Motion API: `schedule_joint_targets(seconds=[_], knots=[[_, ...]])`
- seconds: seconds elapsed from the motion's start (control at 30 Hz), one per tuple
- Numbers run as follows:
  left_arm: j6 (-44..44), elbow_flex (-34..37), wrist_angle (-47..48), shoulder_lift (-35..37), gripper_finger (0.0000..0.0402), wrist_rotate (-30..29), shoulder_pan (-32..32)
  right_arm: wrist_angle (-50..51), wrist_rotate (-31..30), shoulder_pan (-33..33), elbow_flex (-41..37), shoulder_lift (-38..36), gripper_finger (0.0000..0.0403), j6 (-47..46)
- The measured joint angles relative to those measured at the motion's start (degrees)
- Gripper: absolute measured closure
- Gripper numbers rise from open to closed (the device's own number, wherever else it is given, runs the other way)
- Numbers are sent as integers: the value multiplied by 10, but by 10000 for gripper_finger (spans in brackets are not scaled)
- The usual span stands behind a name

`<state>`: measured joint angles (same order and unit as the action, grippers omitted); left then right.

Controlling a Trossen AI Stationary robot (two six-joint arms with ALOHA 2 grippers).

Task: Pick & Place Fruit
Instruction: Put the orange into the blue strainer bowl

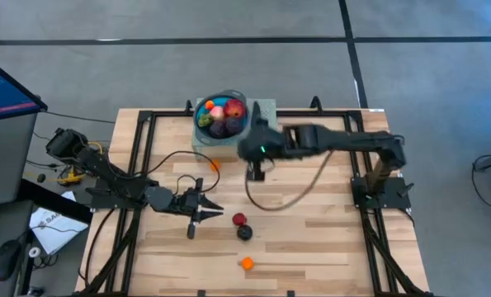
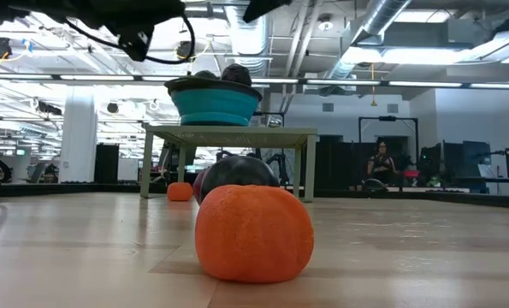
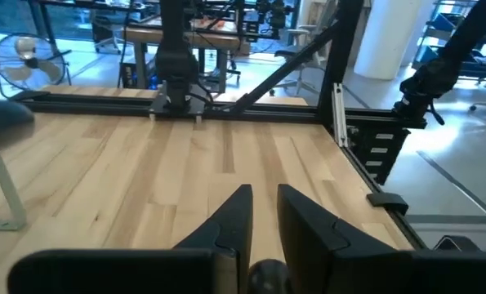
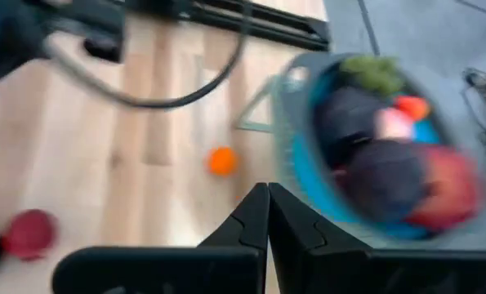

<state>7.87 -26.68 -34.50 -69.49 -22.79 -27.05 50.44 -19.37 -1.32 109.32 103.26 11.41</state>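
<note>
Several fruit [image 1: 223, 115] fill the blue bowl [image 1: 200, 120] just ahead of the closed, empty right hand [image 1: 258, 169]; loose ones [image 1: 243, 233] lie beside the nearly closed left hand [image 1: 214, 213]. Small, round, likely light and roll-prone: pinch across the middle.

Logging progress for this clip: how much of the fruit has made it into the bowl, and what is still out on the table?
Mostly done: the blue bowl on its small stand already holds a heap of fruit. In hand: nothing, the right gripper is beside the bowl, shut and empty; the left gripper is raised above the table. Left: four loose pieces, a red fruit, a dark fruit, an orange fruit near the front edge, and a small orange one by the stand.
</note>
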Motion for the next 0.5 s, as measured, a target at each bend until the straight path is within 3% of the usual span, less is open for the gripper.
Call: schedule_joint_targets(seconds=[0.13, 0.23, 0.37, 0.5], knots=[[11, 0, 21, 0, 356, -81, -45, -161, -1, -45, -190, -67, 402, -75], [78, 0, 65, 0, 371, -142, -71, -323, -2, -81, -331, -109, 402, -145], [237, 0, 149, -7, 396, -127, -73, -498, -7, -126, -470, -134, 402, -214], [351, 8, 161, -44, 396, -103, -72, -617, -60, -159, -549, -134, 402, -248]])
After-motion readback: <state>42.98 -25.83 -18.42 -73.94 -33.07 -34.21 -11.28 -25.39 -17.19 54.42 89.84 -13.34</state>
